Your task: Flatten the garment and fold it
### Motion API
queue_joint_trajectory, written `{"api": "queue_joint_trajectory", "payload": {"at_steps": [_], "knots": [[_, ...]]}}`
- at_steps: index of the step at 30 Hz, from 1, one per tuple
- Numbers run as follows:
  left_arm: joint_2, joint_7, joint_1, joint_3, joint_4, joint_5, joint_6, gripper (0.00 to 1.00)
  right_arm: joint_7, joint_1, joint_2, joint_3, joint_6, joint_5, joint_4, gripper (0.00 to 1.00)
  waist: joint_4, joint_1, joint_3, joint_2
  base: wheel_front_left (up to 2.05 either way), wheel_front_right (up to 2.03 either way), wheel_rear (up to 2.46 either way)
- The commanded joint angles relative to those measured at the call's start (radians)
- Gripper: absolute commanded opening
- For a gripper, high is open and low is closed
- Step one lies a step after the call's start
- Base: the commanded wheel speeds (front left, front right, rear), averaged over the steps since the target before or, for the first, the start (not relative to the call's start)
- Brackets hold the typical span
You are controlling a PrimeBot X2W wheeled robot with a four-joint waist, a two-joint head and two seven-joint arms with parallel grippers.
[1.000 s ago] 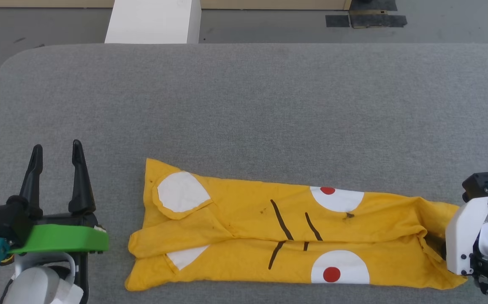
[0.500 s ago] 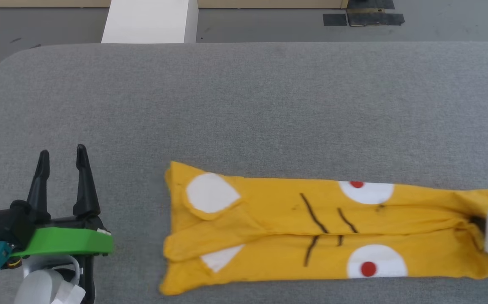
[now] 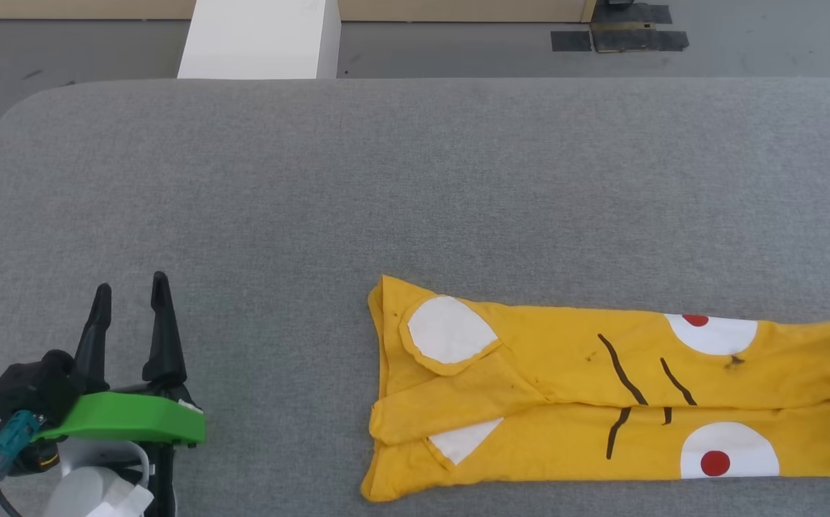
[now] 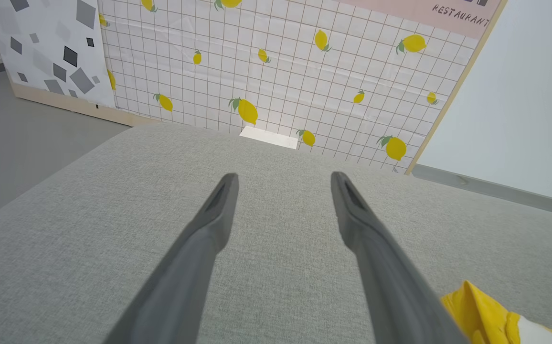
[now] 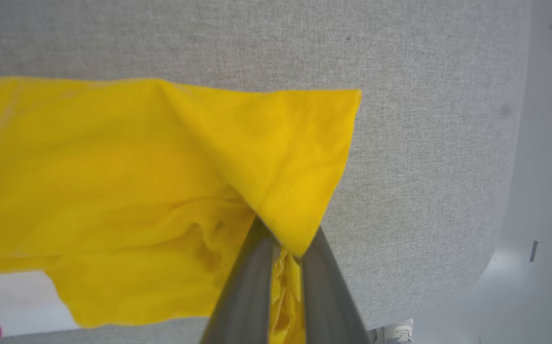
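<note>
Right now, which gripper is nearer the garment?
Right. The right gripper is shut on the garment at its end; the left gripper is open, apart from its other end.

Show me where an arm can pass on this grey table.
Bare: the far half of the table beyond the garment, and the strip between the open left gripper and the garment's left end. Crowded: near right, where the garment lies with the right gripper shut on its right end.
</note>
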Motion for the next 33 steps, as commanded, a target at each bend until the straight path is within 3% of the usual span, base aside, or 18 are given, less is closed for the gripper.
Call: {"api": "queue_joint_trajectory", "payload": {"at_steps": [1, 5, 8, 15, 23, 33], "knots": [[0.0, -0.002, -0.011, 0.008, 0.003, -0.003, 0.003, 1.0, 0.043, 0.009, -0.012, 0.023, -0.002, 0.012, -0.045, 0.0, -0.006, 0.0, -0.004, -0.0001, 0.0, 0.0, 0.0], [0.005, -0.005, 0.007, 0.021, 0.003, -0.004, 0.011, 1.0, 0.19, 0.024, -0.043, 0.121, -0.002, 0.069, -0.228, 0.0, -0.016, 0.0, -0.009, -0.0001, 0.0, 0.0, 0.0], [0.006, -0.008, 0.017, 0.027, -0.004, -0.002, 0.018, 1.0, 0.255, 0.017, -0.027, 0.191, -0.002, 0.127, -0.361, 0.0, -0.021, 0.0, -0.009, -0.0001, 0.0, 0.0, 0.0], [-0.008, -0.013, 0.011, 0.012, -0.007, 0.005, 0.019, 1.0, 0.268, -0.041, 0.055, 0.429, -0.002, 0.198, -0.489, 0.0, 0.004, 0.0, -0.003, -0.0001, 0.0, 0.0, 0.0], [-0.02, -0.017, 0.008, 0.005, 0.008, 0.002, 0.009, 1.0, 0.123, -0.175, 0.209, 0.689, -0.002, 0.243, -0.352, 0.0, 0.054, 0.0, 0.005, -0.0001, 0.0, 0.0, 0.0], [-0.039, -0.021, 0.009, 0.004, 0.031, -0.005, -0.006, 1.0, -0.08, -0.279, 0.373, 0.842, -0.002, 0.246, -0.06, 0.0, 0.121, 0.0, 0.022, -0.0001, 0.0, 0.0, 0.0]]}}
